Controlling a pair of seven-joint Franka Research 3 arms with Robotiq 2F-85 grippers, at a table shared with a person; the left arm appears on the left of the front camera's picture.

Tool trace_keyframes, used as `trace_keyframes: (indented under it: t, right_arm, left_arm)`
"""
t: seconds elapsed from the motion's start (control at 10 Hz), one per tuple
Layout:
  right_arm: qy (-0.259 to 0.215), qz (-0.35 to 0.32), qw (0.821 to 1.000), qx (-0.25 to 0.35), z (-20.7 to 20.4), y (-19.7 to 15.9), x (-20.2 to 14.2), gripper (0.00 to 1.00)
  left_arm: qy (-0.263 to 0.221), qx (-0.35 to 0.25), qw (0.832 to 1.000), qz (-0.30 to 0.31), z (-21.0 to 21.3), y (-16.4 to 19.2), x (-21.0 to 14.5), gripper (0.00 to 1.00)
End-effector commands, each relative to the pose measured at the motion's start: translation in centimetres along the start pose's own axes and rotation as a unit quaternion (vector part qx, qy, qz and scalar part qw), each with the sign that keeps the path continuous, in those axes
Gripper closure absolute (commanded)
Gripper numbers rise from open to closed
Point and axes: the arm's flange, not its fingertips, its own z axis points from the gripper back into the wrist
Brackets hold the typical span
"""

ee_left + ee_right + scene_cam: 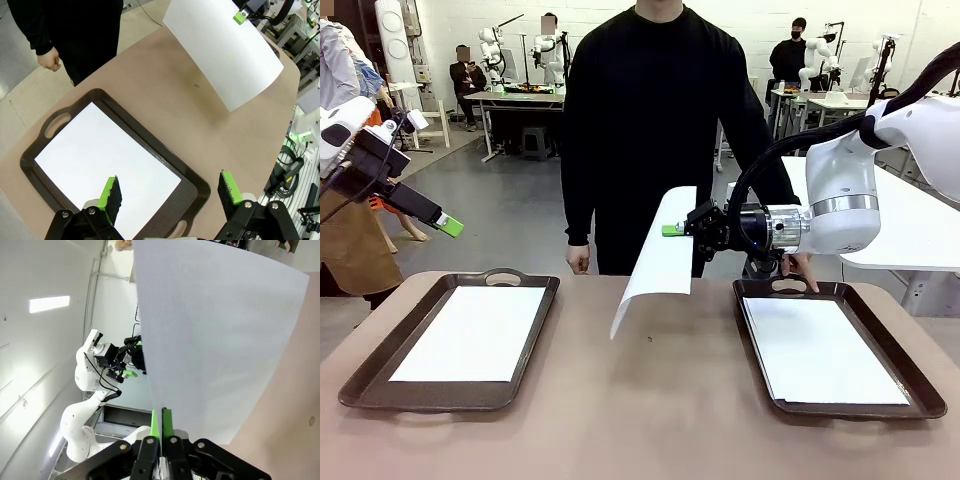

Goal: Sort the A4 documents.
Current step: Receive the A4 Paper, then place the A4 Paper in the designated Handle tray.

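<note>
The right gripper (672, 230) is pinching one thin white A4 paper sheet (658, 255) by its right side edge, jaws closed flat on it, holding it in the air over the bare tan tabletop (650, 400) — just left of the dark brown handled tray on the right (920, 385), which is carrying a stack of white sheets (820, 350). The held sheet is drooping and curling downward: light, floppy, likely to flutter or slip, so an edge grip well in from the corner seems safest. The left gripper (170, 192) is hanging wide open, empty, above the far left dark brown tray (195, 185), where another white sheet (100, 160) is lying flat.
</note>
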Motion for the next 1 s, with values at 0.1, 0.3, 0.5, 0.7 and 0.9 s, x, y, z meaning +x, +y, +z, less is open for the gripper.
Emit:
trace_keyframes:
  t: [0.1, 0.3, 0.5, 0.7, 0.9]
  right_arm:
    - [-0.003, 0.000, 1.000, -0.001, 0.0, 0.0, 0.0, 1.00]
    - [-0.003, 0.000, 1.000, -0.001, 0.0, 0.0, 0.0, 1.00]
    - [-0.003, 0.000, 1.000, -0.001, 0.0, 0.0, 0.0, 1.00]
    - [-0.003, 0.000, 1.000, -0.001, 0.0, 0.0, 0.0, 1.00]
    - [0.031, 0.045, 0.998, -0.009, 3.3, 1.9, -1.5, 0.99]
  left_arm:
    - [0.000, 0.000, 1.000, -0.003, 0.0, 0.0, 0.0, 0.00]
    - [0.000, 0.000, 1.000, -0.003, 0.0, 0.0, 0.0, 0.00]
    - [0.000, 0.000, 1.000, -0.003, 0.0, 0.0, 0.0, 0.00]
    - [0.000, 0.000, 1.000, -0.003, 0.0, 0.0, 0.0, 0.00]
    - [0.000, 0.000, 1.000, -0.003, 0.0, 0.0, 0.0, 0.00]
